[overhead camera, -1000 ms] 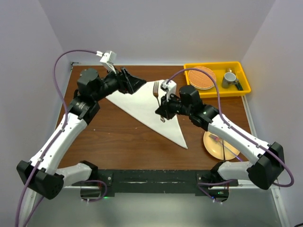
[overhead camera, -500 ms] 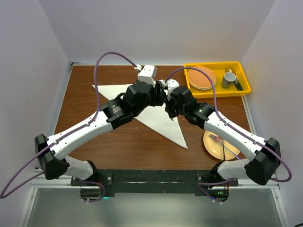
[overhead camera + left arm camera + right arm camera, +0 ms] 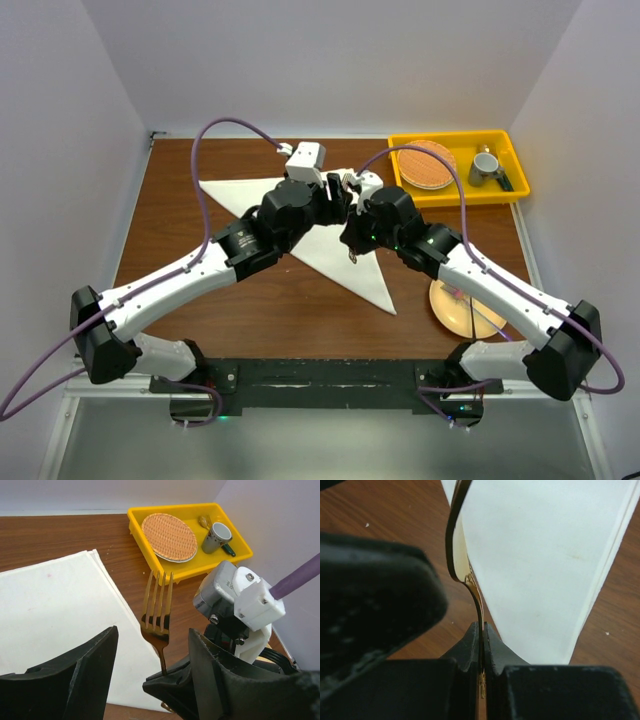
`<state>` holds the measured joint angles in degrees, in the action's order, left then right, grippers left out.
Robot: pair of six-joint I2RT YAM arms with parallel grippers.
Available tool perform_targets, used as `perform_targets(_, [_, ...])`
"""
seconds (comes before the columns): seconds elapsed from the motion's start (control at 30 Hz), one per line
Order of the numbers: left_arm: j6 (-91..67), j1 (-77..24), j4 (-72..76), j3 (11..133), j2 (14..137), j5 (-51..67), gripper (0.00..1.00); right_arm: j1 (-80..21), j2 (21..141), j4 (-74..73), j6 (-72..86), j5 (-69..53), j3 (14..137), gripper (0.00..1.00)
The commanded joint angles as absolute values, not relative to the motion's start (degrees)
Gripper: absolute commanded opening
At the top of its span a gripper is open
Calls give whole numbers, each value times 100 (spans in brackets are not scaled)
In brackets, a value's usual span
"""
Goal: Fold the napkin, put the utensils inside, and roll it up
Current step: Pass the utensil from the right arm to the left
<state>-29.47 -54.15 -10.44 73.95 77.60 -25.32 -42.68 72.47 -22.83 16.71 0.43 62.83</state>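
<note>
Currently, the gold fork (image 3: 159,611) is clamped by its handle in the closed right tool (image 3: 481,630), at the edge of the napkin (image 3: 55,610). The napkin lies folded into a triangle on the bench (image 3: 60,535). The left tool (image 3: 152,631) flanks the fork, jaws apart and gripping nothing. Folding appears complete; fork placement and rolling remain.

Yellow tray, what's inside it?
A round woven mat over a pale plate, a grey cup, a dark green handle beside it. The mat covers most of the plate.
</note>
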Motion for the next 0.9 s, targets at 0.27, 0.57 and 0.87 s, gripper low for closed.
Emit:
perform_targets(0.27, [-3277,-5142,-299,6874,7331,-1865,64,-4307,6390,-1073,2153,-747,5863,0])
perform_targets(0.57, [-3648,-4456,167,6688,7233,95,54,-4307,6530,-923,1969,-1336,5880,0])
perform_targets(0.87, [-3226,-3693,298,6829,7181,2072,11,-4272,6697,-1538,1477,-2353,6249,19])
